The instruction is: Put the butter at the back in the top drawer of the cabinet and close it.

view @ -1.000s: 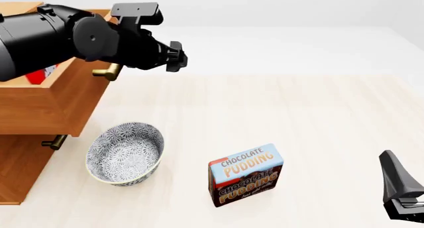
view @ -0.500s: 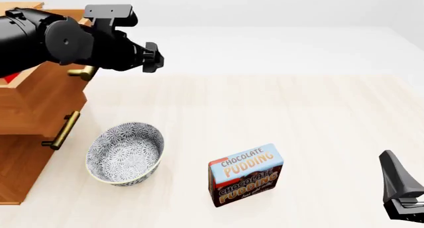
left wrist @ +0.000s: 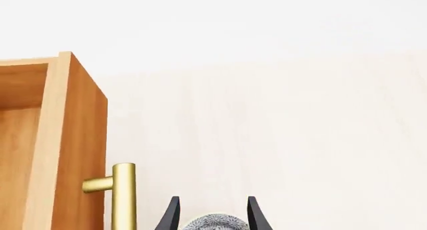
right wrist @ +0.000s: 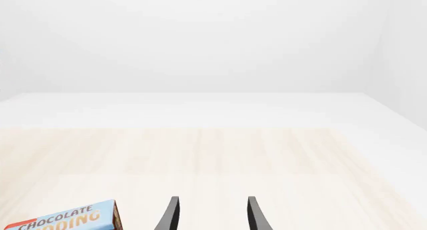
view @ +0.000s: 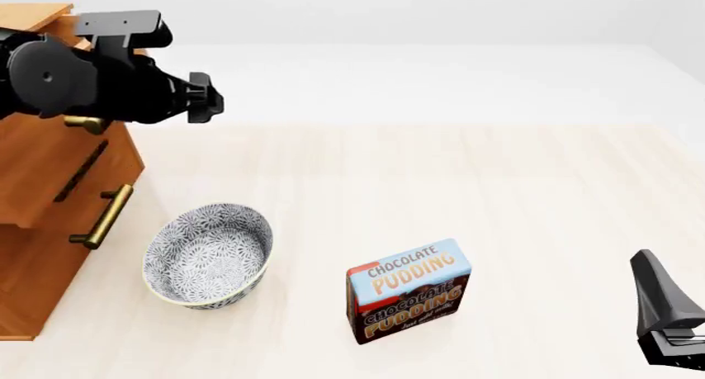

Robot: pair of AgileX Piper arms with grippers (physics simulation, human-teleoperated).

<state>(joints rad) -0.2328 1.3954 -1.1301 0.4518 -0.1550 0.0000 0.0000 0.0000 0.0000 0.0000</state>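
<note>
**Robot body: appearance notes**

Left arm [view: 78, 86], front view: matte black throughout, bulky rounded cylindrical housing with a circular joint cap on its side. Flat black rectangular bracket on top, small pale screw dots along its face. Ribbed black knob projecting at the forward end.

Left gripper [left wrist: 212, 217], wrist view: two slim black tapered fingers [left wrist: 170, 217], pointed tips, smooth faces.

Right gripper [right wrist: 212, 217], wrist view: same pair of black tapered fingers. In front view, a black wedge-shaped finger above a blocky base with grey edging. No cables or markings discernible.
</note>
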